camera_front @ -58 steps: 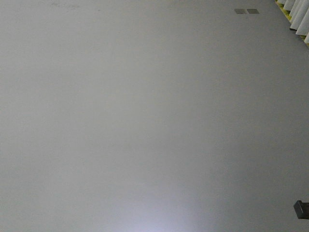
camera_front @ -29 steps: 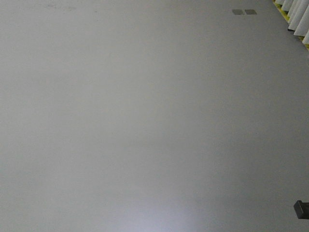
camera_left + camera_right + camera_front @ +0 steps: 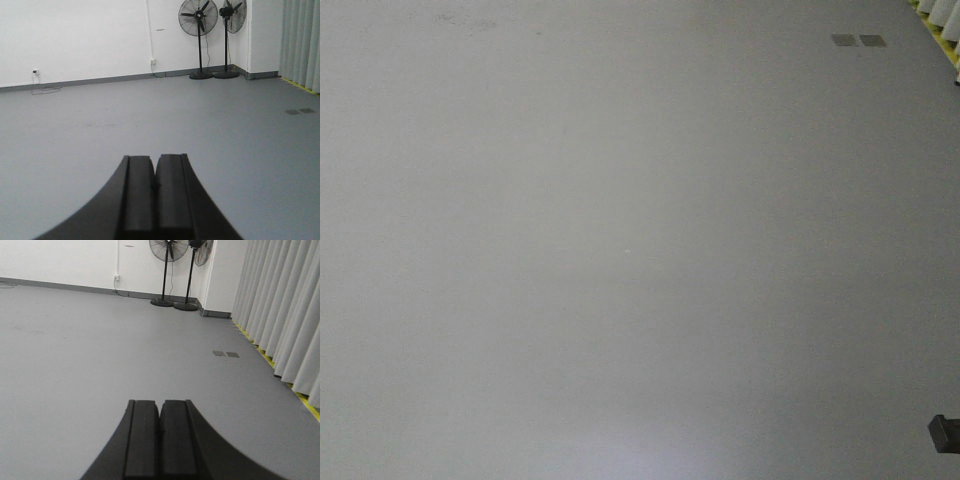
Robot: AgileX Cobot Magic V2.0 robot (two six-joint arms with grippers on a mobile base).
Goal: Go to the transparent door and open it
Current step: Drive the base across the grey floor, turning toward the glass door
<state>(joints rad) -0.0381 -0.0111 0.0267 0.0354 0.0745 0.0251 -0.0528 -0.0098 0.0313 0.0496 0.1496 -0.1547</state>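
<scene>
Smooth matt floor [image 3: 620,250], cloth curtains [image 3: 285,315], matt black left tool [image 3: 155,167]

Front view is dim, grainy, low contrast; pale glare patch on floor [image 3: 650,465] at btm centre. Wrist views are brighter w/ even light. White wall [image 3: 90,40] is nearly blown out; left gripper [image 3: 155,162] is dark, little detail.

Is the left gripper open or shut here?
Shut: the left gripper shows its two fingers pressed together, nothing between them.

The floor [image 3: 620,250] is plain grey, the wall [image 3: 90,35] white. The pedestal fans [image 3: 199,17] are black, the curtains [image 3: 285,315] pale grey, the floor stripe [image 3: 306,403] yellow.
</scene>
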